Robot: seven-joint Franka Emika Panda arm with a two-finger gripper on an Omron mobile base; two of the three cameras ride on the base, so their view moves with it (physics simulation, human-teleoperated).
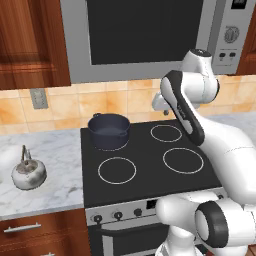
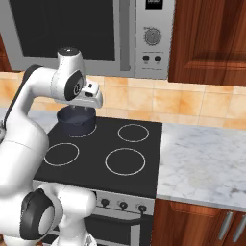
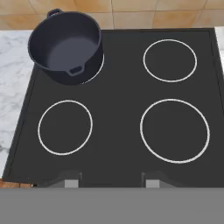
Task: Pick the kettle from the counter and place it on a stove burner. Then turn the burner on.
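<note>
i see the kettle [image 1: 28,171] upright on the bench [image 1: 55,150], left of the cooktop [image 1: 145,150] and well apart from my end effector [image 2: 79,109]. the end effector hangs above the cooktop's front edge, well short of the dark pot [image 3: 65,46] on the rear left burner. its fingers [image 3: 70,178] stand partly apart with nothing between them. the front left burner [image 3: 65,127] is bare, like the two right rings.

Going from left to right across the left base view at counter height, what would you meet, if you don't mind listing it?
Kettle on the counter → dark pot on the cooktop's rear left → front left stove burner → front right burner.
</note>
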